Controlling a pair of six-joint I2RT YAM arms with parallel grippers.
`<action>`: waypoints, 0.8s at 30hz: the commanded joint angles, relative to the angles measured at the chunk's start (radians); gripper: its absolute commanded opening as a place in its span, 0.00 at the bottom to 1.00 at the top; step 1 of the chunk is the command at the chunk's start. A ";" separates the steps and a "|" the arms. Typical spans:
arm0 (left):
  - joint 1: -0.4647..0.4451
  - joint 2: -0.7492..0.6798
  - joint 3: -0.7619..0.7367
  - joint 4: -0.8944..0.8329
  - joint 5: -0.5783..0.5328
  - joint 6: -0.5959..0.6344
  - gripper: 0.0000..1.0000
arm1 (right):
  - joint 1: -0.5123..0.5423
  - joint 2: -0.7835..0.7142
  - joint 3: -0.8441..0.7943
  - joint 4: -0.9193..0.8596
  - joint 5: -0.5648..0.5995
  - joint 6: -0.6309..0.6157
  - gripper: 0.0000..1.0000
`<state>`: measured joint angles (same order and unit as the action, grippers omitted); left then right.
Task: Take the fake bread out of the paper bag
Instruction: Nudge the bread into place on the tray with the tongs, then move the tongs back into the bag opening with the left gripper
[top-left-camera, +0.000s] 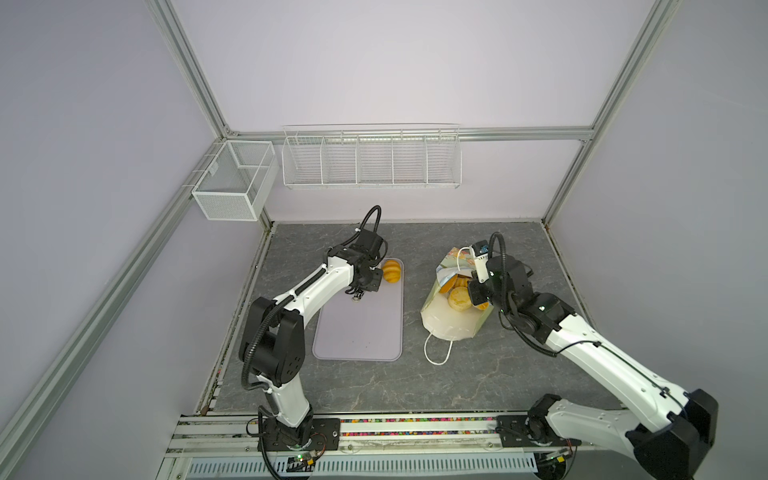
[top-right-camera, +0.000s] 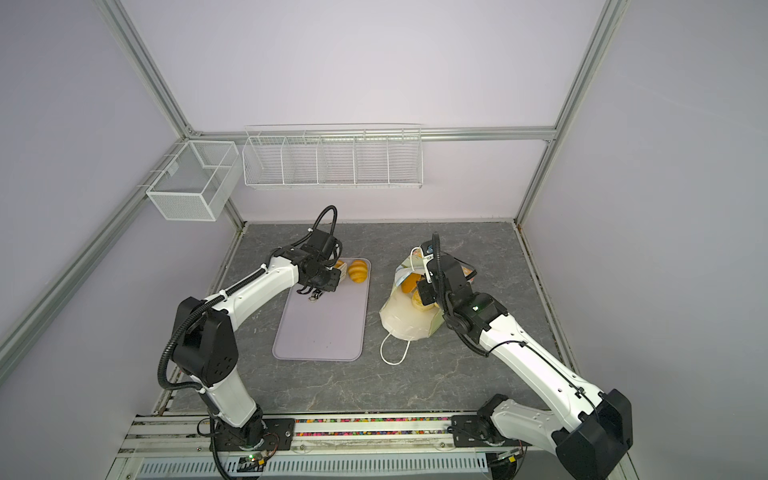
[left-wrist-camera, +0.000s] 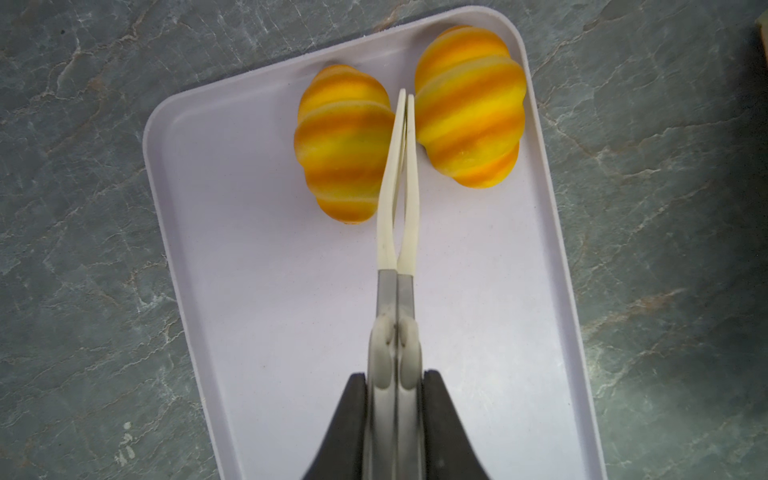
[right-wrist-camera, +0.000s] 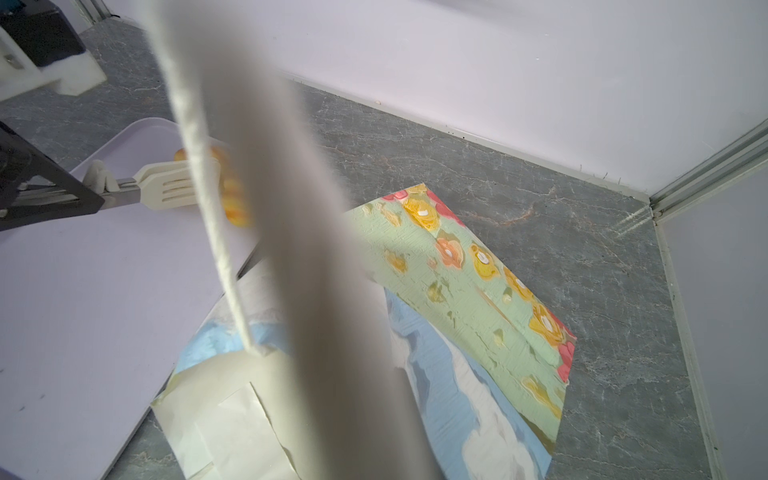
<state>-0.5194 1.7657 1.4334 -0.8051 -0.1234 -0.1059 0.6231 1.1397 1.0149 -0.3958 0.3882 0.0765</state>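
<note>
Two ridged yellow-orange fake breads (left-wrist-camera: 343, 145) (left-wrist-camera: 469, 108) lie at the far end of the lilac tray (left-wrist-camera: 249, 249); the top left view shows only one of them (top-left-camera: 392, 271) (top-right-camera: 358, 271). My left gripper (left-wrist-camera: 395, 386) is shut on cream-tipped tongs (left-wrist-camera: 406, 99). The tong tips are closed and empty, between the two breads. The paper bag (top-left-camera: 444, 320) (top-right-camera: 399, 320) lies tilted with its mouth open, and several breads (top-left-camera: 459, 297) show inside. My right gripper (top-left-camera: 478, 270) is at the bag's mouth, with one white cord handle (right-wrist-camera: 199, 166) looped past its camera.
The bag's other cord handle (top-left-camera: 438, 353) lies loose on the grey marbled table. A mesh basket (top-left-camera: 232, 183) hangs on the left wall and a wire rack (top-left-camera: 370, 158) on the back wall. In the right wrist view, the left arm's tongs (right-wrist-camera: 166, 187) reach over the tray.
</note>
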 joint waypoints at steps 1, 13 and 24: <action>0.004 -0.052 0.001 0.014 0.026 -0.009 0.00 | -0.011 -0.009 -0.007 -0.038 0.004 0.019 0.07; -0.111 -0.396 -0.071 -0.078 0.132 0.025 0.00 | -0.011 -0.012 -0.003 -0.048 -0.003 -0.020 0.07; -0.474 -0.606 -0.103 -0.188 0.082 -0.170 0.02 | -0.013 0.024 0.028 -0.048 -0.018 -0.017 0.07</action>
<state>-0.9455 1.1751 1.3483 -0.9451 -0.0193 -0.1978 0.6228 1.1507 1.0256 -0.4061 0.3729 0.0666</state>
